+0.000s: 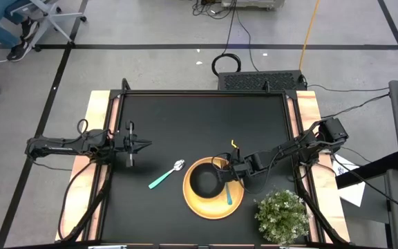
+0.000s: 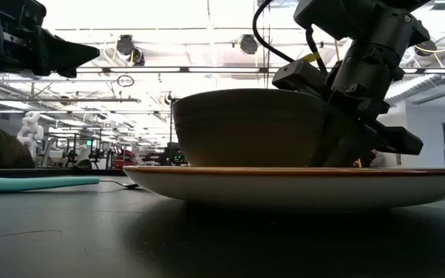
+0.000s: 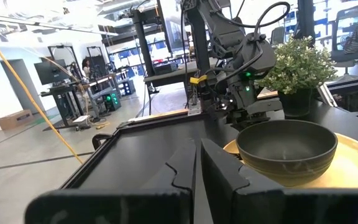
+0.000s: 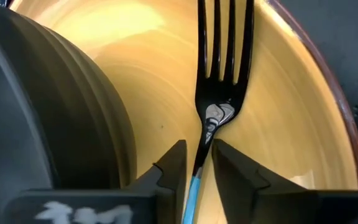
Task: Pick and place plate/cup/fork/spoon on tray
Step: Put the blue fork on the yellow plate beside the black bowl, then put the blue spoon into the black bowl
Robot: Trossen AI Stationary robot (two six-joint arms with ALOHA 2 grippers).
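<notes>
Your right gripper (image 4: 194, 168) is down over the tray (image 1: 197, 206), fingers parted just a crack either side of the fork (image 4: 219, 74); whether they pinch the neck or clear it, you cannot tell. The fork lies on the yellow dish, just beside the cup (image 1: 204, 181), which sits on the tray too. Further out, the spoon (image 1: 166, 175) rests on the black table (image 1: 185, 117), off the tray. Your left gripper (image 1: 138, 145) hangs clenched shut, holding nothing, well apart.
</notes>
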